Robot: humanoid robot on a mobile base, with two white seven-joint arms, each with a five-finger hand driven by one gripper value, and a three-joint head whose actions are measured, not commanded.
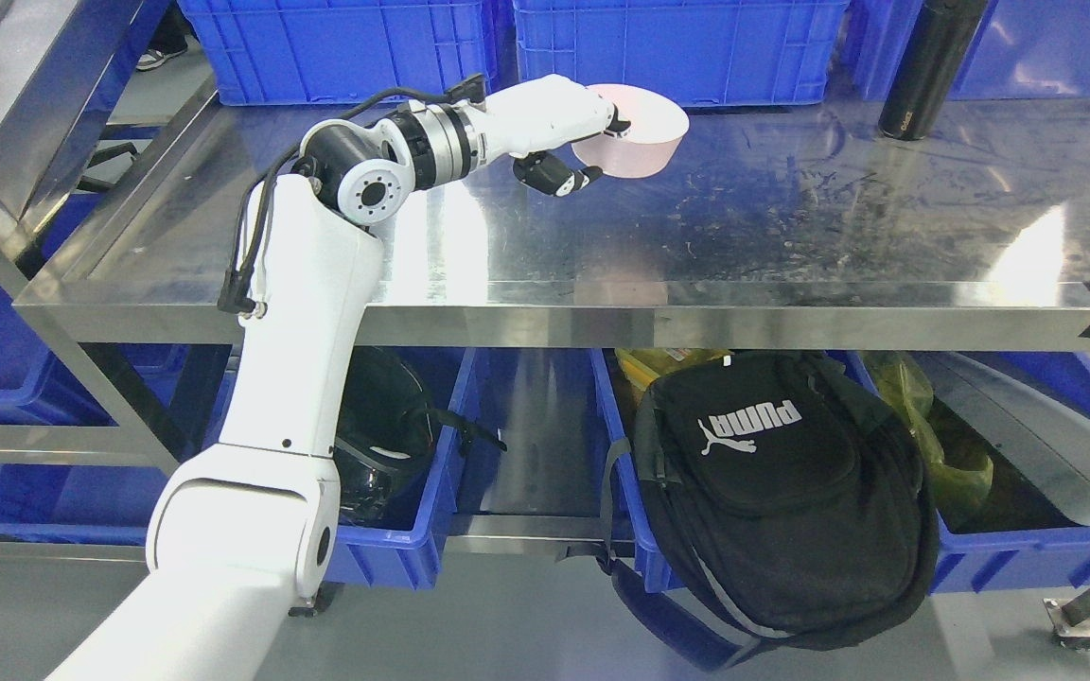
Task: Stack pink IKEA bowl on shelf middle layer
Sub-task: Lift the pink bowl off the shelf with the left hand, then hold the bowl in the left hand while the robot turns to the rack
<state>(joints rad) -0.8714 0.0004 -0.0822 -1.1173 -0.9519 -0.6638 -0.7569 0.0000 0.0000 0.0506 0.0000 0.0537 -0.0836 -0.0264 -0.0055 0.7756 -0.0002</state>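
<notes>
- Left robot hand (592,142): fingers closed on the rim of the pink bowl (635,132), thumb beneath its side wall.
- Pink bowl: tilted, at the rear of the steel shelf (791,236), just in front of the blue crates (677,47).
- Black bottle (928,66): upright, well apart to the right.
- Black backpack (782,501): below the shelf.

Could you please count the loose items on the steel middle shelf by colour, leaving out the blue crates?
Pink: 1, the bowl in the left hand
Black: 1, the bottle
Total: 2
</notes>
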